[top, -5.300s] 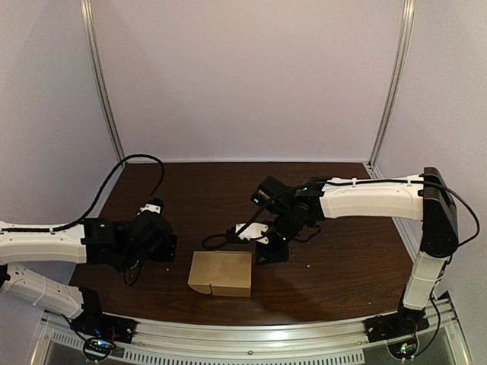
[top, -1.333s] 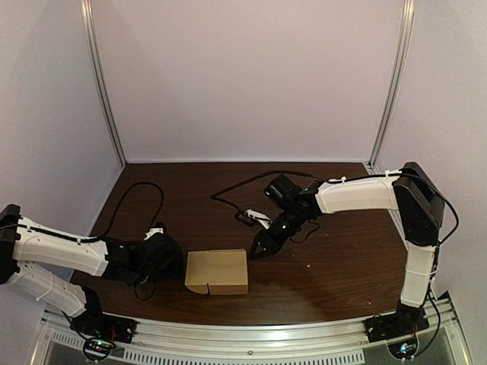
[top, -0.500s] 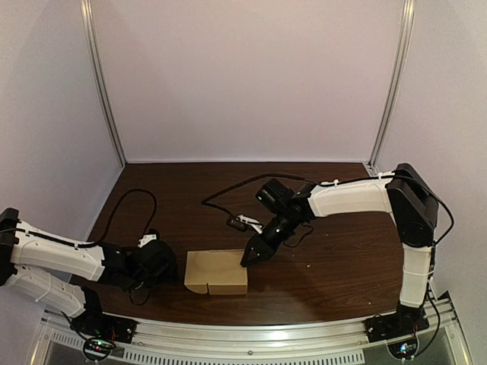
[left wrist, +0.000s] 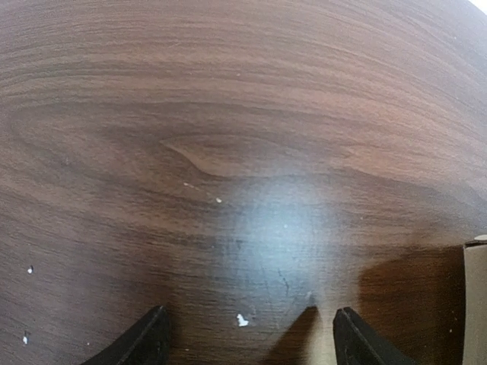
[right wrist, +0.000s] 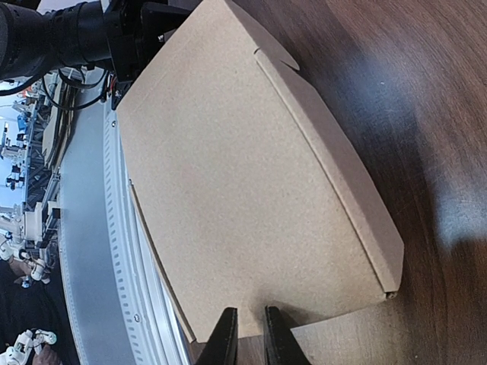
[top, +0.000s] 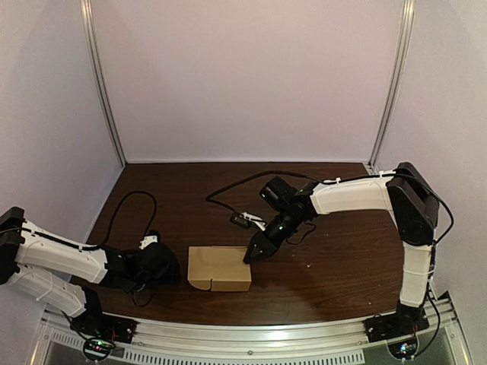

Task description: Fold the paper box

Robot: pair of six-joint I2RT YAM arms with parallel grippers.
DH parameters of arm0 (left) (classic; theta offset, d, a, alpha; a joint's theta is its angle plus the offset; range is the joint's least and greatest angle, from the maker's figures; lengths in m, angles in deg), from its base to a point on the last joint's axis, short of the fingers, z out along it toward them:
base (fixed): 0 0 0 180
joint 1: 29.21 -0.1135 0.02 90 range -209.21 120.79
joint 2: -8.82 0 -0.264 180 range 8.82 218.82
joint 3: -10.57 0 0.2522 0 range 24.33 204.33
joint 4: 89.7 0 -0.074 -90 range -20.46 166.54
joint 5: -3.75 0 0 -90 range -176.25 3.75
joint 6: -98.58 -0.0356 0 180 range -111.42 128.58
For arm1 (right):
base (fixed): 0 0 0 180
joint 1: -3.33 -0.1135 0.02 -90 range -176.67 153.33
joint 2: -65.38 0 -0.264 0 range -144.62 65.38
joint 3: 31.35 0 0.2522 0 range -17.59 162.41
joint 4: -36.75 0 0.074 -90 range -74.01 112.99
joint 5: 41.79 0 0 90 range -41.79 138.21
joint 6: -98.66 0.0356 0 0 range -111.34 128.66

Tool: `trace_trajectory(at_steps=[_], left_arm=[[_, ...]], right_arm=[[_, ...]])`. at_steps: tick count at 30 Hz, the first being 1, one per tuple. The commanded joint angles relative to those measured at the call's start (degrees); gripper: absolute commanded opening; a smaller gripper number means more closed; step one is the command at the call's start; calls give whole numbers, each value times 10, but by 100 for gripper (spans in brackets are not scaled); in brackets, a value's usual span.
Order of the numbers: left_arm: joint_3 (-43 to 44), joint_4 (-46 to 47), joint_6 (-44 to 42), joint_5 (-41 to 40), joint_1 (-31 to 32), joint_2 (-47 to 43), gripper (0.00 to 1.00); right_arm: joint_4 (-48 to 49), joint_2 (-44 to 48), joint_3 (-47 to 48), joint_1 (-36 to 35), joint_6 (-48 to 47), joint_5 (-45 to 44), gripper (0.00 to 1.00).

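The brown paper box (top: 219, 268) lies closed and flat near the table's front edge; in the right wrist view the box (right wrist: 243, 175) fills most of the picture. My right gripper (top: 249, 255) sits at its upper right corner, and in its own view the right gripper (right wrist: 249, 313) is nearly shut with nothing between the fingers, tips low over the lid's edge. My left gripper (top: 163, 266) hangs low over the table just left of the box. The left gripper (left wrist: 251, 318) is open over bare wood, with one edge of the box (left wrist: 476, 304) at the far right.
A black cable (top: 228, 194) from the right arm loops over the table behind the box. Another cable (top: 122, 209) trails from the left arm at the left. The metal front rail (top: 251, 338) runs close to the box's near side.
The right arm has come down from beside the box to its right corner. The left arm has dropped low and closed in on the box's left side. The box has slid slightly right.
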Motion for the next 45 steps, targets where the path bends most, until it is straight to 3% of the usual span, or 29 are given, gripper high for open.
trace_trajectory(at_steps=[1,11,17,22,36,45], left_arm=[[-1,20,-1,20,1,9,76],[14,33,-16,24,1,37,76],[61,127,-94,54,1,129,76],[118,150,-129,82,1,186,75],[132,188,-156,126,8,193,73],[156,120,-191,114,8,171,72]], right_arm=[[-23,-22,-16,6,-10,-42,14],[-23,-20,-23,23,-17,-48,14],[-11,-24,-21,27,-17,-43,15],[-7,-35,-8,28,-17,-37,15],[-6,-57,6,29,-24,-35,17],[-25,-44,7,69,-27,-49,19]])
